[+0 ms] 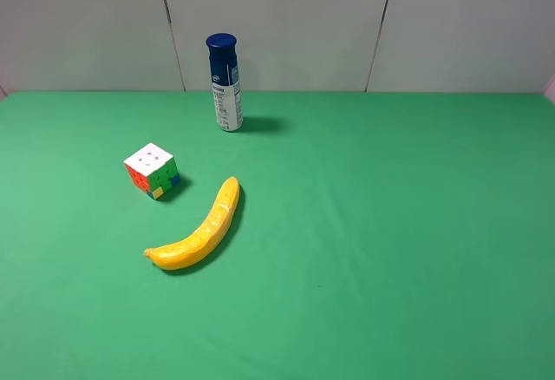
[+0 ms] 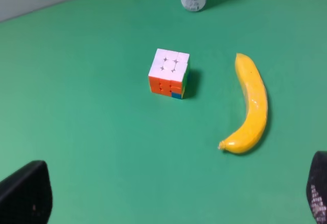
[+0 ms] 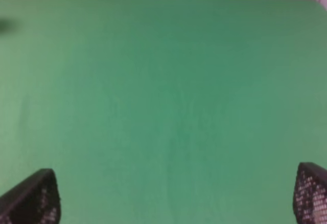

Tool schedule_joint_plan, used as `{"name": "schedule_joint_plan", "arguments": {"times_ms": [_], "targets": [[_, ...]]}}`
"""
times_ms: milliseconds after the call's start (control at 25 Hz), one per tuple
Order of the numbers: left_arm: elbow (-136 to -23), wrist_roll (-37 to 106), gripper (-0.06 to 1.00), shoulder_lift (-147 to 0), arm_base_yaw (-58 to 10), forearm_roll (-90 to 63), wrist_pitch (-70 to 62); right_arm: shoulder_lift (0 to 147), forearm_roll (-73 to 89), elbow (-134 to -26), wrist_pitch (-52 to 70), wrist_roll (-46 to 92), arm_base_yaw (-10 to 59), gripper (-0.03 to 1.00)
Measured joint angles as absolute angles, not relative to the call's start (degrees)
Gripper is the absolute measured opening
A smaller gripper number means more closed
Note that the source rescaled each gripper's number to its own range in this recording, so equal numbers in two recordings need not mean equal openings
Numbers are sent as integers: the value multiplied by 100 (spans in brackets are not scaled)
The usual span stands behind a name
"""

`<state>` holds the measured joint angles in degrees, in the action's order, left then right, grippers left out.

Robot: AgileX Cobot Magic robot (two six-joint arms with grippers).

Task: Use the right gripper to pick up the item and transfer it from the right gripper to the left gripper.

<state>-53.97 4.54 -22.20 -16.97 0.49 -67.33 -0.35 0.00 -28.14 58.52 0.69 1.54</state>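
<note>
The puzzle cube (image 1: 152, 170) sits on the green table, left of centre, white face up with red and green sides showing. It also shows in the left wrist view (image 2: 169, 72), well ahead of my left gripper (image 2: 173, 203), whose black fingertips (image 2: 28, 196) stand wide apart and empty. My right gripper (image 3: 176, 203) is open and empty too, with its fingertips (image 3: 33, 198) at the frame corners over bare green cloth. The cube does not show in the right wrist view. Neither arm shows in the exterior high view.
A yellow banana (image 1: 199, 228) lies just right of the cube, also in the left wrist view (image 2: 250, 106). A blue-capped white bottle (image 1: 225, 82) stands upright behind them near the back wall. The green table (image 1: 399, 224) stretches to the right.
</note>
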Motion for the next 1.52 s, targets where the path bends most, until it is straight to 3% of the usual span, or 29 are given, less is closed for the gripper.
{"name": "schedule_joint_plan", "arguments": {"times_ms": [440,1040,1520], "targets": [[-4424,454,100,-1287,-1574,-88,-6733,-35,0,-2814,5852,69,154,100],[-3327,454,100,-995,163,-421,-6373,-35,59,-2814,5858,69,154,100],[-2846,483,100,37,242,-484,-6064,-35,59,-2814,5858,69,154,100]]}}
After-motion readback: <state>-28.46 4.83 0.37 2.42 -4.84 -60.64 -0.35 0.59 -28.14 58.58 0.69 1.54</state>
